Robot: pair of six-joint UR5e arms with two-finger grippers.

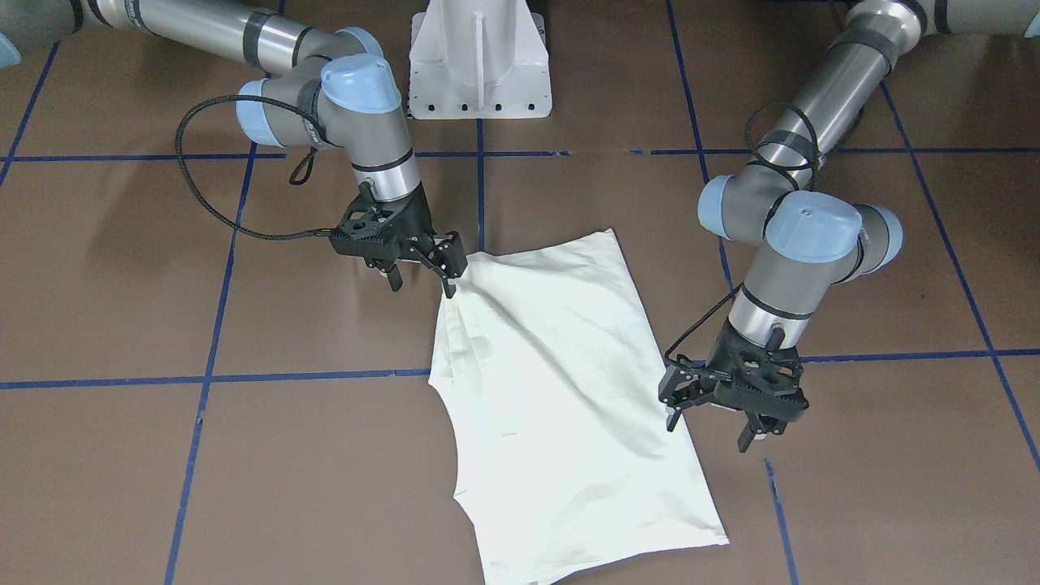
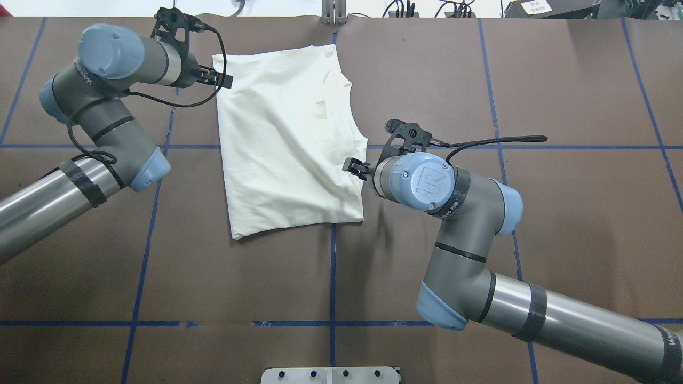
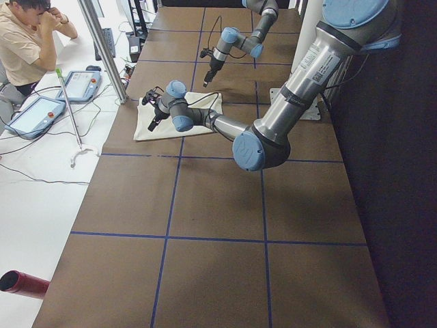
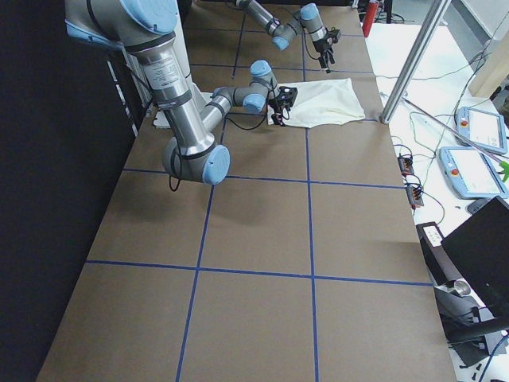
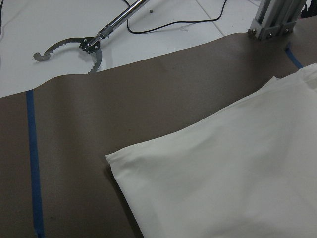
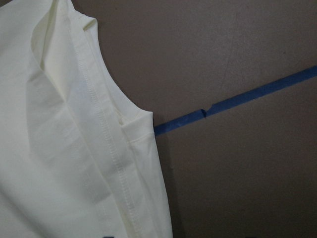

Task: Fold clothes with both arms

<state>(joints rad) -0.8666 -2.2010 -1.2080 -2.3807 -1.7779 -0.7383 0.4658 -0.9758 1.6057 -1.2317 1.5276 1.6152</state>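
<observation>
The cream-white T-shirt lies folded on the brown table, plain side up; its cat print and lettering are hidden. My right gripper is open at the shirt's corner nearest the robot, one fingertip hovering above the fabric edge where folds fan out. In the overhead view the right gripper sits at the shirt's right edge. My left gripper is open just beside the opposite long edge, and nothing is between its fingers. The left wrist view shows a shirt corner flat on the table. A hemmed edge fills the right wrist view.
The white pedestal base stands behind the shirt. Blue tape lines cross the table. Past the far edge lie a metal reacher tool and an aluminium post. An operator sits beside pendants.
</observation>
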